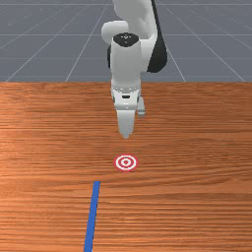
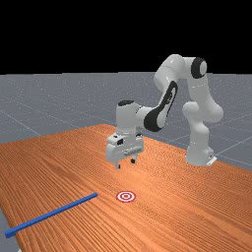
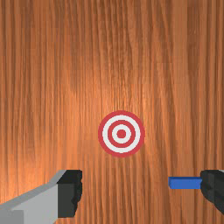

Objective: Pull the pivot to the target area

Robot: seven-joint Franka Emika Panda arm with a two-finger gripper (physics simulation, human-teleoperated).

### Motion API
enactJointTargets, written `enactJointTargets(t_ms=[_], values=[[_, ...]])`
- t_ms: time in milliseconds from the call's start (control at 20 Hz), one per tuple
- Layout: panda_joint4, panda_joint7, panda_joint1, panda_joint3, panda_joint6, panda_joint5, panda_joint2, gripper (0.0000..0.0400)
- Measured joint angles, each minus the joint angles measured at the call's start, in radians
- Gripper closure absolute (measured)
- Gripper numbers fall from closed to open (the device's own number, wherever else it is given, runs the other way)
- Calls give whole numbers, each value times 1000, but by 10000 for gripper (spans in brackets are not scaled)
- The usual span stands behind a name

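Evidently the long, straight blue bar (image 2: 51, 214) lies past the flat red-and-white round target (image 2: 126, 196), well apart from the raised white gripper's (image 2: 125, 164) spread jaws, reaching the orange-brown wooden counter's (image 2: 197, 211) edge at the far view's left.

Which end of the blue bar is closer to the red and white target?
The blue bar's end at the far view's right: it lies near the target, while the other end is out by the table's edge.

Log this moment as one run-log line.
gripper: open, above table | blue bar: off target | target: uncovered | pull: not done
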Motion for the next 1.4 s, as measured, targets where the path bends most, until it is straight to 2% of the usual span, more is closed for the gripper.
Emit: enactJointTargets(t_ms=[50, 100, 150, 250, 350, 500, 700, 850, 950, 1250, 1300, 1400], values=[[4, 0, 0, 0, 48, 0, 31, 157], [-1, 0, 0, 0, 64, 0, 53, 252], [-3, 0, 0, 0, 72, 0, 64, 310], [-2, 0, 0, 0, 95, 0, 85, 367], [6, 0, 0, 0, 77, 0, 96, 388], [11, -1, 0, 0, 71, 1, 101, 397], [20, 0, 0, 1, 59, 1, 107, 400], [2, 12, 1, -3, 91, 3, 102, 400], [4, 16, 8, -10, 92, -15, 105, 400], [3, -8, 2, 4, 93, -4, 106, 400], [4, -50, -29, 35, 89, 54, 107, 400], [4, -56, -33, 42, 89, 63, 107, 400]])
